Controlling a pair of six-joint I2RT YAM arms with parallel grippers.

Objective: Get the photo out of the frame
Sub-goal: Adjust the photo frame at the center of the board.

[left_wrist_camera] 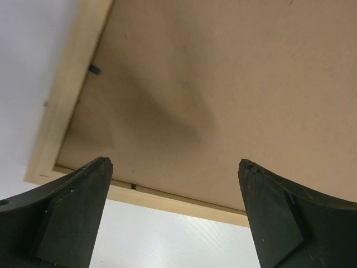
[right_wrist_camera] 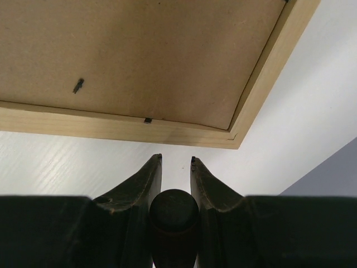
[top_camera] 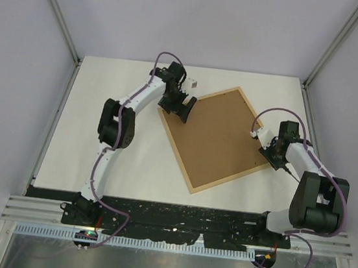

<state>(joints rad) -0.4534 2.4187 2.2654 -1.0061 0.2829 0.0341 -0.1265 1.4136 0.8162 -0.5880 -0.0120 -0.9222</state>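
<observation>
The frame [top_camera: 214,138] lies back-up on the white table, turned like a diamond, its brown fibreboard back [left_wrist_camera: 195,84] facing me. The photo is hidden beneath the back. My left gripper [top_camera: 183,108] hovers over the frame's far-left corner, open and empty; the light wood strip [left_wrist_camera: 167,198] runs across from one jaw to the other. My right gripper [top_camera: 265,148] sits just off the frame's right corner [right_wrist_camera: 237,137], low over the table. Its jaws [right_wrist_camera: 176,160] are closed on a dark, round-ended handle [right_wrist_camera: 174,209], seemingly the screwdriver; the tip is hidden.
Small dark retaining tabs hold the back along the rim [right_wrist_camera: 78,85], [right_wrist_camera: 148,120], [left_wrist_camera: 94,69]. White table [top_camera: 110,158] lies left and in front of the frame. Grey enclosure walls and metal posts [top_camera: 56,14] border the table.
</observation>
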